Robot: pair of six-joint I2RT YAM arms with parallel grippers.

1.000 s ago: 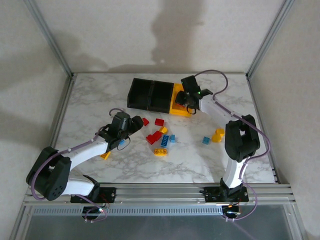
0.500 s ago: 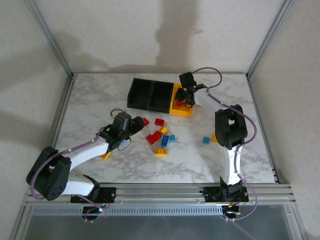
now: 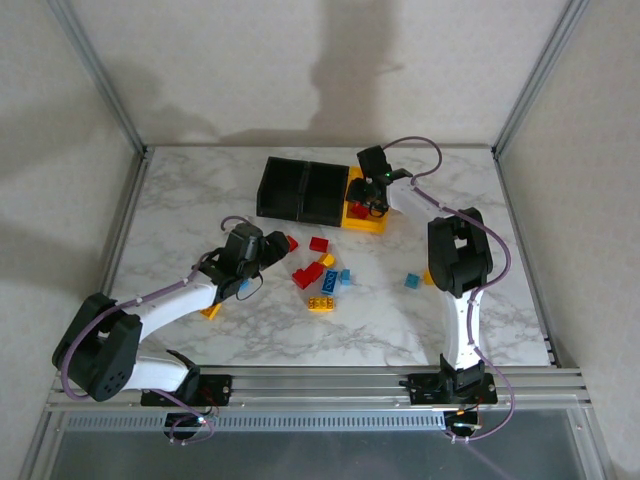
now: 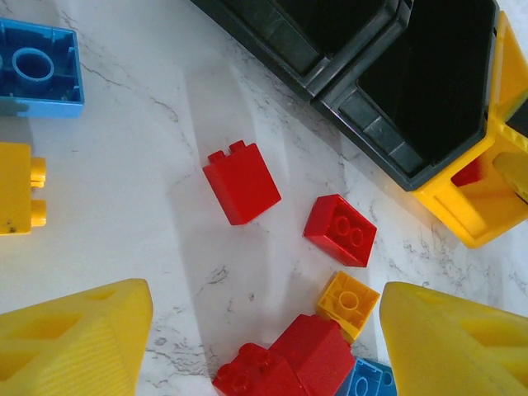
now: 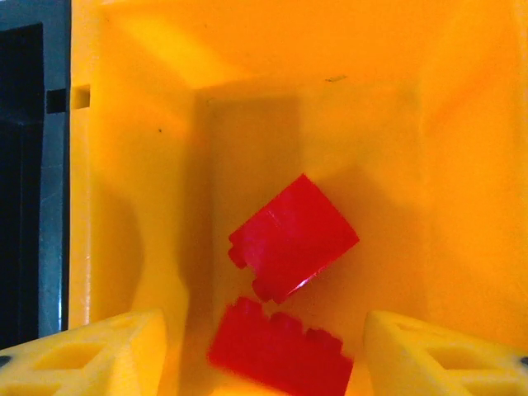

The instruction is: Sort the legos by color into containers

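Over the yellow container [image 3: 362,222] my right gripper [image 3: 372,200] stands open. In the right wrist view a blurred red lego [image 5: 280,351] sits between its fingers, touching neither, above the yellow container's floor [image 5: 132,165], where another red lego [image 5: 293,238] lies. My left gripper [image 3: 275,247] hangs open over loose legos mid-table. Below it are two red legos [image 4: 241,182] [image 4: 340,230], a small yellow one [image 4: 350,301] and a red pair [image 4: 289,359]. Two black containers [image 3: 282,187] [image 3: 322,192] stand left of the yellow one.
More loose legos lie around: a yellow one [image 3: 321,304], blue ones [image 3: 344,277] [image 3: 412,281], and a yellow one [image 3: 211,311] by the left arm. A metal frame edges the marble table on all sides but the back.
My right gripper has moved back over the yellow container and opened, letting go of the red lego. The left arm has stayed still.
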